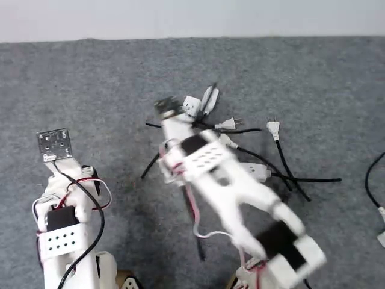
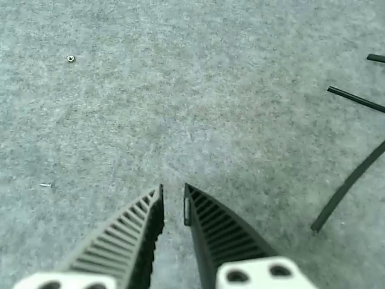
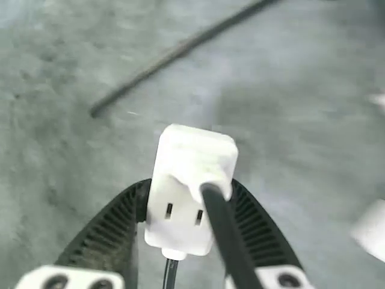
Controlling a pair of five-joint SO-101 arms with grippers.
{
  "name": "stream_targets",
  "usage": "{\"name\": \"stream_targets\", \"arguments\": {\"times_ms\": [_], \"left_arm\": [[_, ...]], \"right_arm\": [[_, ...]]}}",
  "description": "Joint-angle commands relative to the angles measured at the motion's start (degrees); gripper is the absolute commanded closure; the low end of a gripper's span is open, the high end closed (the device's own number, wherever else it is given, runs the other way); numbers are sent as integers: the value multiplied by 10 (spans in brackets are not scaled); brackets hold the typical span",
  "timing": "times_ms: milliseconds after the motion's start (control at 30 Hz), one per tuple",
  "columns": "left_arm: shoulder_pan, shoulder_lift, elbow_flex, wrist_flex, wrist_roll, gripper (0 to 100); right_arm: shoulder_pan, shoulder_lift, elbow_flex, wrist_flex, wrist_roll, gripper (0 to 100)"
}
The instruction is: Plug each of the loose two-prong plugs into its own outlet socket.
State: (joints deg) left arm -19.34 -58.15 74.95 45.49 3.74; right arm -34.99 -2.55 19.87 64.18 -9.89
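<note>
- High view: the right arm (image 1: 210,162) stretches across the grey carpet (image 1: 108,84) to the middle of the table. Its tip is among some blurry white pieces.
- Just beside that tip lies the first plug (image 1: 228,124), with its prongs pointing away from the arm. The second plug (image 1: 274,127) lies a bit farther off.
- A loose socket (image 1: 258,173) sits close to the arm's side, and black cords (image 1: 289,171) run between these things.
- The left arm (image 1: 63,223) is well apart from them. A white wall (image 1: 180,18) runs along the back.
- Left wrist view: the left gripper (image 2: 173,198) is over bare carpet and holds nothing. Its fingers (image 2: 135,229) are almost pressed together, with only a thin strip of carpet between them.
- A tiny nut (image 2: 70,58) lies far off, and black cord ends (image 2: 349,183) lie to one side.
- Right wrist view: the right gripper (image 3: 189,186) pinches a white held socket (image 3: 189,174) between its fingers (image 3: 111,232). The socket's two slots face the camera.
- A thick black cord (image 3: 225,241) crosses in front of the socket. A thin cord (image 3: 180,51) lies on the carpet beyond.
</note>
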Motion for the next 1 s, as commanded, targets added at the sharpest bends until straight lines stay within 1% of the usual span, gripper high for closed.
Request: {"name": "stream_targets", "arguments": {"times_ms": [0, 67, 200, 300, 367, 433, 500, 567, 700, 767, 867, 967], "left_arm": [[19, 3, -16, -15, 6, 942], [26, 3, -14, -14, 6, 942], [29, 3, -13, -11, 6, 947], [65, 3, -8, 4, 6, 989], [100, 3, -7, 26, 27, 987], [131, 3, -11, 41, 75, 987], [166, 3, -13, 40, 114, 987], [207, 3, -18, 33, 134, 987], [287, 3, -34, 32, 167, 986], [321, 4, -50, 33, 187, 985], [356, 11, -81, 34, 213, 985], [377, 71, -134, 47, 236, 985]], "right_arm": [[71, -149, -4, 77, 62, 991], [134, -202, -5, 111, 90, 991], [291, -268, -4, 171, 146, 991], [423, -280, 6, 193, 194, 991], [511, -276, 23, 182, 234, 991], [588, -269, 48, 153, 277, 991], [655, -259, 75, 119, 312, 991], [713, -240, 97, 80, 341, 991], [805, -182, 109, 28, 385, 991], [834, -151, 108, 6, 400, 991], [859, -103, 108, -38, 411, 991], [865, -61, 107, -78, 411, 981]]}}
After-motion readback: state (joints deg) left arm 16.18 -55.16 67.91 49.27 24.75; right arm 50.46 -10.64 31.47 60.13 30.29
